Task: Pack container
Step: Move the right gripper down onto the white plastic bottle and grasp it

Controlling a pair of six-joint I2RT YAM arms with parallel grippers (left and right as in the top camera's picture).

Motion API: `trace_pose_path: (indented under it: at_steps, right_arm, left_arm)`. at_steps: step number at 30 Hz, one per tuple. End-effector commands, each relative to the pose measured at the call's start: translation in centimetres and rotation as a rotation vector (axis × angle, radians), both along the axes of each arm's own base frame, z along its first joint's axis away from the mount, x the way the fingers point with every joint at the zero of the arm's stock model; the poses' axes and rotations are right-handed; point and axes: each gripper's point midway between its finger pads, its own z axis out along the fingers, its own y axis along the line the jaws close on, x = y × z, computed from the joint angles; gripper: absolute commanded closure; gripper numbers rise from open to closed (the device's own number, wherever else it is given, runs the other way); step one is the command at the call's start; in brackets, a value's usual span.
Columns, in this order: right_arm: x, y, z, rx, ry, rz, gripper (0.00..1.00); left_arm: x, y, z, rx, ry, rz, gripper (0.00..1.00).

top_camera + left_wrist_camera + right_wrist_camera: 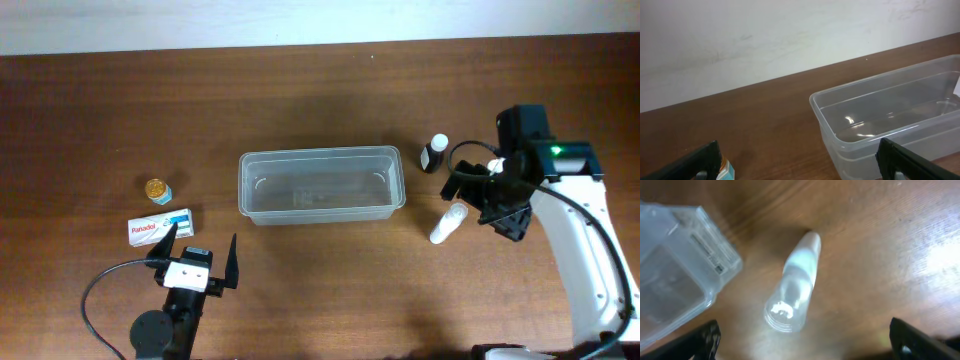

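The clear plastic container [320,185] sits empty at the table's middle; it also shows in the left wrist view [890,115] and its corner in the right wrist view [680,265]. A small white bottle [448,222] stands upright right of the container, seen close in the right wrist view [795,282]. My right gripper [490,205] [805,340] is open, just right of and above this bottle. My left gripper [198,258] [800,160] is open and empty, front left of the container, next to a Panadol box [160,227] whose corner shows by its left finger [725,171].
A dark bottle with a white cap [434,153] stands right of the container's far corner. A small jar with a gold lid [157,189] stands behind the Panadol box. A white wall borders the table's far edge.
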Motion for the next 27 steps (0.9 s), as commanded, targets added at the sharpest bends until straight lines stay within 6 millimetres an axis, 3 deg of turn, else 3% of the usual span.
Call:
trace_pose_path:
  at_steps: [1,9,17,23,27]
  right_arm:
    - [-0.1,0.4,-1.6,-0.06,0.013,0.018,0.0]
    - [0.6,0.8,-2.8,-0.21,-0.021,0.007,0.03]
    - [0.6,0.7,-3.6,-0.214,0.007,-0.044,0.07]
    - [0.3,1.0,-5.9,-0.204,0.053,-0.056,0.07]
    - [0.4,1.0,-7.1,-0.2,0.051,-0.058,0.17]
  left_arm:
    - [0.0,0.2,-0.1,-0.009,0.0,0.01,0.01]
    - [0.0,0.2,0.0,-0.008,-0.001,0.01,0.01]
    - [0.0,0.2,0.0,-0.009,-0.001,0.01,0.01]
    - [0.0,0.2,0.0,-0.009,-0.001,0.01,0.01]
    - [0.0,0.2,-0.1,-0.009,0.0,0.01,0.01]
